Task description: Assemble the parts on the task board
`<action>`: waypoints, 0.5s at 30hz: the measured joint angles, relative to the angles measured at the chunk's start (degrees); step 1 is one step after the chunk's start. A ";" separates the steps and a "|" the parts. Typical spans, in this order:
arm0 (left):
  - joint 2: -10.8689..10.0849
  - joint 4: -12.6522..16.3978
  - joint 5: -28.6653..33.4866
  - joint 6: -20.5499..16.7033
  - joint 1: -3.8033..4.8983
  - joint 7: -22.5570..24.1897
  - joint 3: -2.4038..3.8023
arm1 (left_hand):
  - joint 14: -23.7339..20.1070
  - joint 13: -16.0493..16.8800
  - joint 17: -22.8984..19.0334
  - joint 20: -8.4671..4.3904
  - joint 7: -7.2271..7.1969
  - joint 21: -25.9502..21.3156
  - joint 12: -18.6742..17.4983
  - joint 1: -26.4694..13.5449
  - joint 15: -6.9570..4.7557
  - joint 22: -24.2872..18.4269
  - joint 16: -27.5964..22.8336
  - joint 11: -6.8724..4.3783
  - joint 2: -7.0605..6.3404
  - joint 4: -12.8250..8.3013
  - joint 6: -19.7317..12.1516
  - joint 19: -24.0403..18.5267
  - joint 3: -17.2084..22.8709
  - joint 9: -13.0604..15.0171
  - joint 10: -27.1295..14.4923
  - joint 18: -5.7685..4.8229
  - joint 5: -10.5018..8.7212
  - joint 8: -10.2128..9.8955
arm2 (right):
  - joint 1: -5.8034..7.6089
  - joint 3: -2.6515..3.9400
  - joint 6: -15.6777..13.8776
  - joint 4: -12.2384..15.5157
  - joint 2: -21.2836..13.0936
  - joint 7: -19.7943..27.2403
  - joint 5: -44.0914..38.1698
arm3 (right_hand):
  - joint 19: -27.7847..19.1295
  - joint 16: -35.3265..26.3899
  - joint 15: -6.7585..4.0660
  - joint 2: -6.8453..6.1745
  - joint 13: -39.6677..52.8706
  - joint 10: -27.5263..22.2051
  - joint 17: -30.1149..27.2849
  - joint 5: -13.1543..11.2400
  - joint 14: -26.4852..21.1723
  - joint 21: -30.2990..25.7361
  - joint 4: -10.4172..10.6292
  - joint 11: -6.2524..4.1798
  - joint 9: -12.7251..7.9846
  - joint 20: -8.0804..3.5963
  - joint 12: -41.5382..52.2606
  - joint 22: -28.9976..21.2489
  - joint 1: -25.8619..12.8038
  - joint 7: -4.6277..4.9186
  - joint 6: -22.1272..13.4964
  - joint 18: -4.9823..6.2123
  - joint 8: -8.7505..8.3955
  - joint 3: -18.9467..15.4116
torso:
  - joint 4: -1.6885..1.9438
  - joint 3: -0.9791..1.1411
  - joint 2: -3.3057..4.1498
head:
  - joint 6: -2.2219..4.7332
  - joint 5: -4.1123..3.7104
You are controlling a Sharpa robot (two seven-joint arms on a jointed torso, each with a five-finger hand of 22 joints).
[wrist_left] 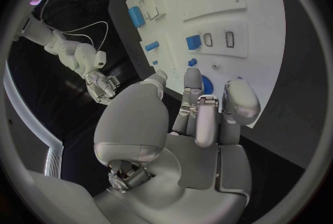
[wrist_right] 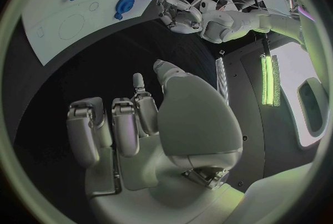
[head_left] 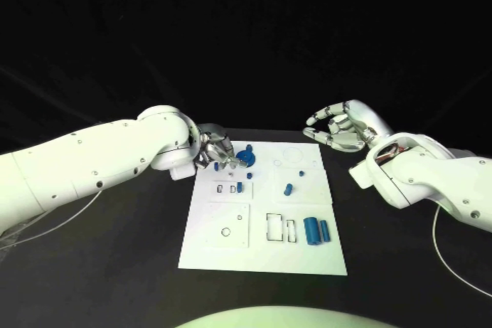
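On the black tabletop (head_left: 102, 271) before us lies the white task board (head_left: 264, 253), most of its cut-out slots unfilled, so we judge the assembly to be at an early stage. Our left hand (head_left: 217, 151) hangs over the board's far left corner, fingers pointing down beside the round blue part (head_left: 247, 156); whether it touches that part we cannot tell, and the left wrist view shows nothing between its partly parted fingers (wrist_left: 207, 118). Our right hand (head_left: 343, 127) hovers off the board's far right corner, over bare tabletop, fingers curled loosely apart and holding nothing. Two blue cylinders (head_left: 319, 230) lie side by side near the board's right edge, just beside a rectangular slot; a smaller blue piece (head_left: 289, 188) rests mid-board, with tiny blue pegs (head_left: 301, 173) near it. The step in hand looks like reaching for a small part left of the round one; next, we judge, the left fingers must settle squarely around it.
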 measured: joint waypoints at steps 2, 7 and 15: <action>0.95 -0.94 -1.23 1.20 0.05 -0.97 -0.27 | -0.18 1.00 0.00 0.05 0.00 0.62 1.09 -0.40 -0.18 0.92 0.42 -0.11 0.40 0.01 0.00 0.12 -0.62 0.40 0.51 0.00 0.00 0.44 | 0.01 -0.01 0.15 -0.05 0.02 -0.08 0.00 | 0.00 0.00 0.00 0.00 0.00 0.00 0.00 0.00 0.00 0.00 0.00 0.00 0.00 0.00 0.00 0.00 0.00 0.00 0.00 0.00 0.00 0.00 | 0.03 0.04 -0.01 | -0.10 0.05; 2.45 -2.59 -3.09 3.07 0.09 -2.36 -0.75 | 0.03 2.55 0.00 0.06 -0.20 1.31 2.70 -2.13 -0.39 2.26 0.71 -0.20 0.29 -0.04 -0.20 0.52 -2.33 1.69 0.61 0.00 0.00 1.67 | 0.01 -0.04 0.44 -0.08 0.09 -0.35 -0.08 | 0.00 0.00 0.00 0.00 0.00 0.00 0.00 0.00 0.00 0.00 0.00 0.00 0.05 0.00 0.00 0.00 0.00 0.00 0.00 0.00 0.00 0.00 | 0.01 0.06 -0.01 | -0.31 0.20; 4.00 -3.78 -4.66 4.94 0.10 -3.61 -1.06 | 0.03 3.73 -0.01 -0.14 -0.41 2.15 3.89 -3.19 -0.39 3.79 0.99 -0.42 1.00 -0.07 -0.41 0.72 -4.00 3.20 0.82 0.01 -0.26 2.64 | 0.01 -0.08 0.74 -0.38 0.37 -0.80 -0.27 | 0.00 0.00 0.00 -0.23 -0.01 0.00 -0.01 0.24 0.00 0.00 0.00 0.00 0.05 0.00 0.00 -0.01 -0.23 0.00 0.00 0.00 0.00 0.00 | 0.00 0.02 0.07 | -0.77 0.15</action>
